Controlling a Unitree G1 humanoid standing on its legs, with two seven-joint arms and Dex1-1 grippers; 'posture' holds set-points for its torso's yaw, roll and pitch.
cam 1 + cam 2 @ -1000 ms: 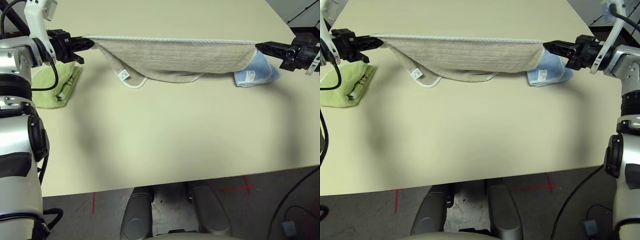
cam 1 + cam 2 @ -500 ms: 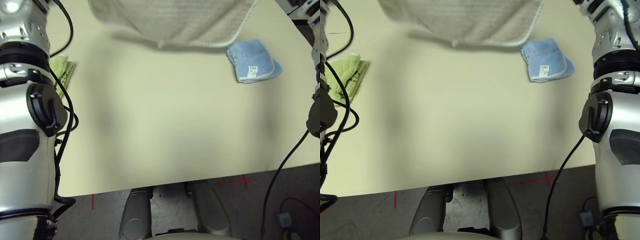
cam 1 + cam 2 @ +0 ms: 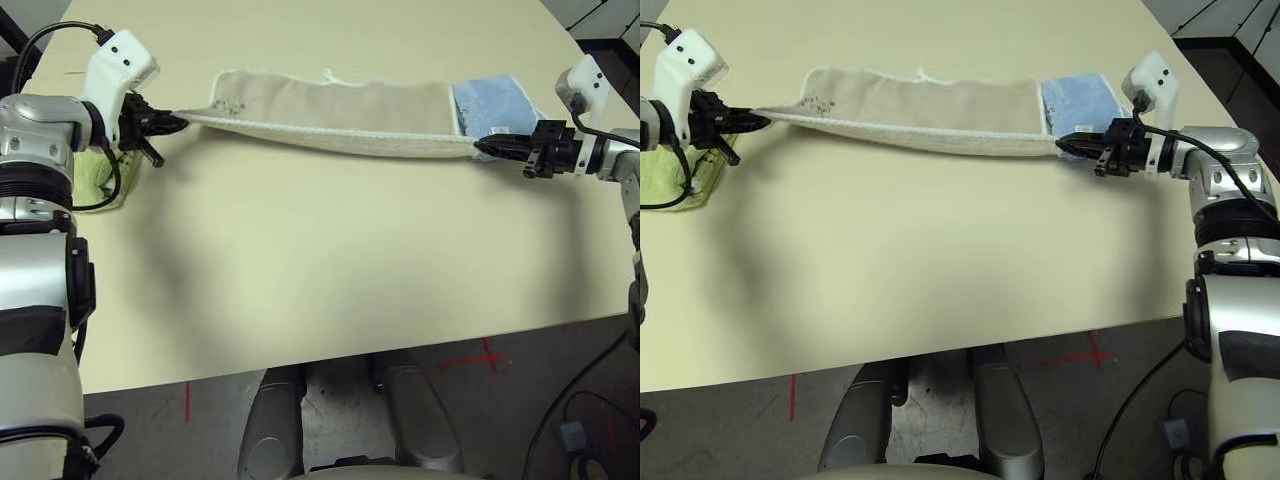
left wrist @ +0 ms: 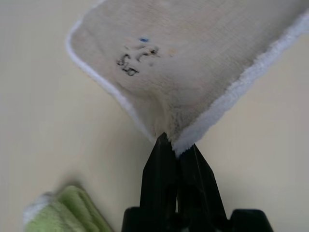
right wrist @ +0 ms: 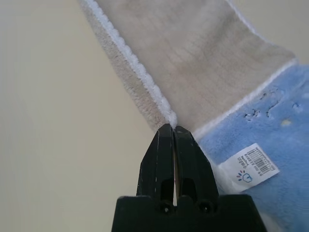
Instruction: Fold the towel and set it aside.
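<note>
The beige towel (image 3: pixel 330 112) with white piped edging lies stretched as a long folded band across the far side of the table, its dark embroidered logo (image 4: pixel 135 58) near the left end. My left gripper (image 3: pixel 178 122) is shut on the towel's near left corner. At the opposite end my right gripper (image 3: pixel 480 148) is shut on the near right corner. The wrist views show each pair of black fingers (image 5: pixel 172 145) pinched tight on the white edge. The towel's right end overlaps the blue towel.
A folded light blue towel (image 3: pixel 488 105) with a white tag lies under the beige towel's right end. A light green cloth (image 3: pixel 95 178) sits at the table's left edge by my left arm. The near table (image 3: pixel 330 260) is bare.
The towel, held raised a moment ago, has been flung forward and now lies partly on the table, doubled over. Both arms came down low with it. The camera view barely shifted in between.
</note>
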